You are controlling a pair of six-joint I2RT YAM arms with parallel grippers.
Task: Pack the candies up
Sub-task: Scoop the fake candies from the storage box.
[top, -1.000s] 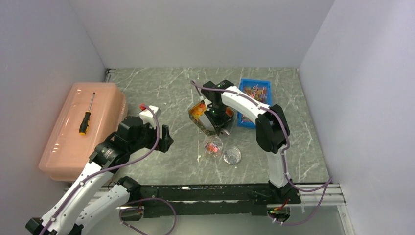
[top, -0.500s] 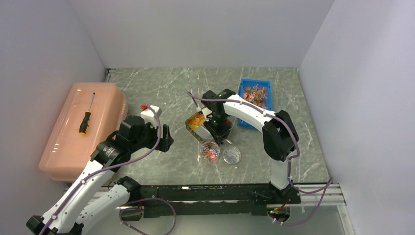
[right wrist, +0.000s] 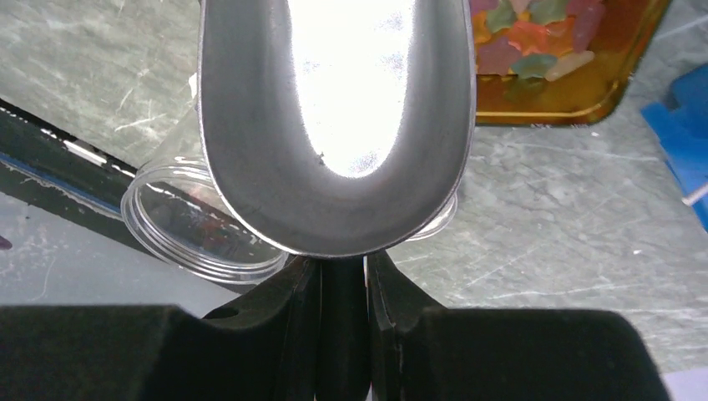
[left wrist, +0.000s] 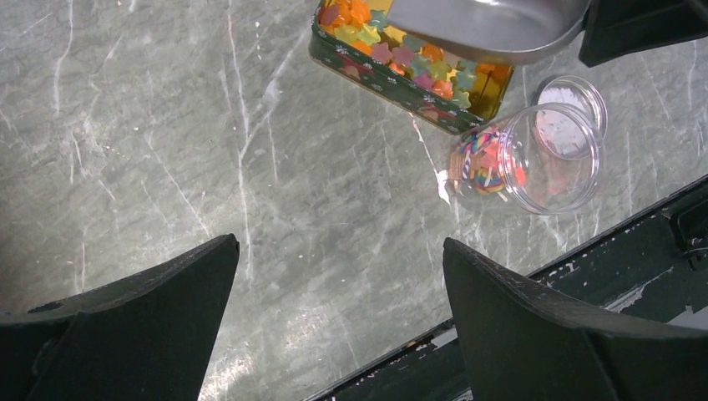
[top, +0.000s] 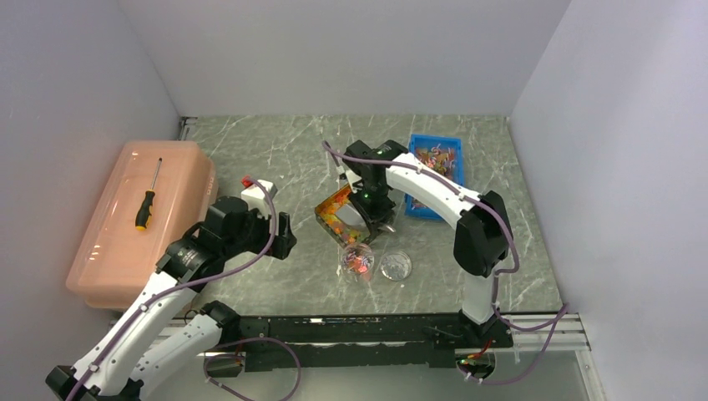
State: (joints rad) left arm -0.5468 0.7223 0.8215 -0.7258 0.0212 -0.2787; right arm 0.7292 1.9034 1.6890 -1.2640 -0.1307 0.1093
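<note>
The candies [left wrist: 401, 58] are small orange, yellow, red and green pieces filling an open green tin [top: 334, 215]. A few more lie in a clear jar [left wrist: 534, 159] just in front of the tin [right wrist: 584, 75]. My right gripper [right wrist: 342, 271] is shut on the dark handle of a metal scoop [right wrist: 338, 125]. The scoop hangs over the tin, and no candy shows in its bright bowl. My left gripper [left wrist: 342, 259] stands wide open over bare table left of the tin, holding nothing.
The jar's clear lid [top: 396, 266] lies right of the jar [top: 359, 259]. A blue tray [top: 434, 163] of wrapped sweets sits behind the right gripper [top: 367, 209]. A pink lidded box [top: 108, 251] at the left carries a screwdriver [top: 149, 196]. The black rail runs along the near edge.
The right arm raised the scoop a little. The left arm has stayed still.
</note>
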